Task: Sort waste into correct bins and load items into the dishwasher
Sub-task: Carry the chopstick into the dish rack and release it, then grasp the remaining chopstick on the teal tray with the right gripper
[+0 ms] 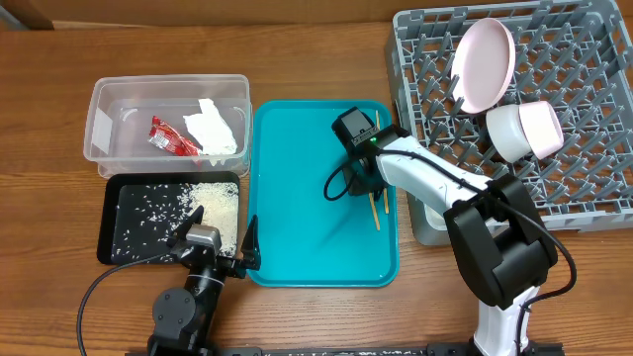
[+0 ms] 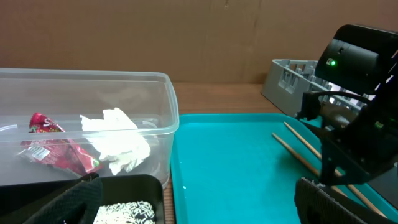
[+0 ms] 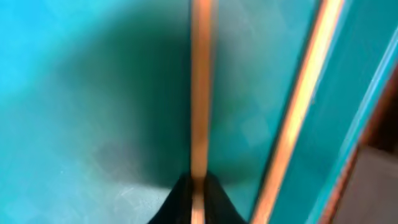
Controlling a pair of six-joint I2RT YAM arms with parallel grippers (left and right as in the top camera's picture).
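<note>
My right gripper (image 1: 367, 184) is low over the teal tray (image 1: 297, 237), shut on one wooden chopstick (image 3: 200, 99). The second chopstick (image 3: 298, 112) lies beside it on the tray; both chopsticks also show in the overhead view (image 1: 376, 208). My left gripper (image 1: 220, 255) is open and empty, straddling the black tray's (image 1: 111, 232) right edge and the teal tray's left rim. The clear tub (image 1: 99, 129) holds the red sauce packet (image 1: 170, 138) and the white napkin (image 1: 216, 129). Rice grains (image 1: 213, 203) lie in the black tray. The grey rack (image 1: 574, 148) holds a pink plate (image 1: 483, 64) and a white-and-pink bowl (image 1: 524, 131).
The teal tray sits between the bins and the rack, and my right arm reaches across the tray's right rim. Bare wooden table (image 1: 49, 99) lies left of the tub and along the back.
</note>
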